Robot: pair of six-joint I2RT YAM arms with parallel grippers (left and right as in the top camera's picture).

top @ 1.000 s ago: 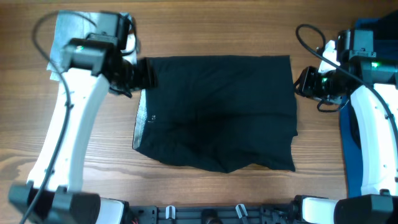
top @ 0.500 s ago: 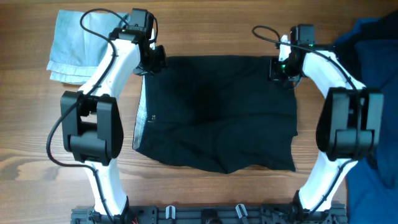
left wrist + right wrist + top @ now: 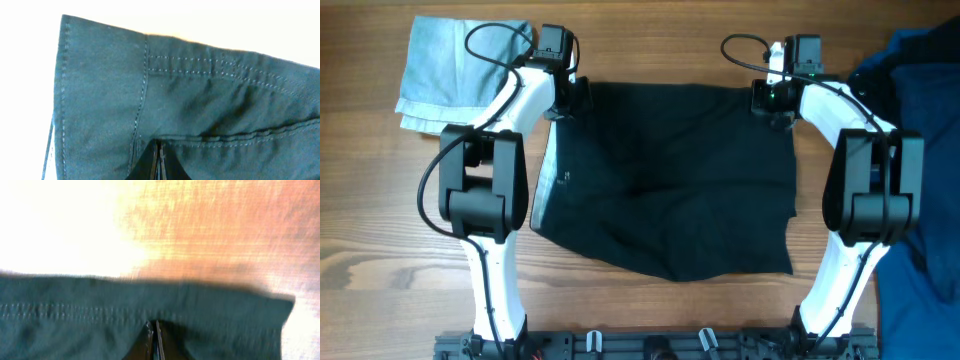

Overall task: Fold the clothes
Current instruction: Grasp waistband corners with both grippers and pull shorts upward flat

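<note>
The left end effector and right end effector, spread a second ago, now pinch the far corners of the black shorts (lying flat on the counter), so lifting that edge over for the fold can probably start.

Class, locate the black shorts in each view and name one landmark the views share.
Overhead: black shorts spread flat at centre.
Left wrist: fill most of the frame, left claw shut on them.
Right wrist: lower half, right claw shut on them.
Shared landmark: the shorts' far edge, gripped at both corners.
</note>
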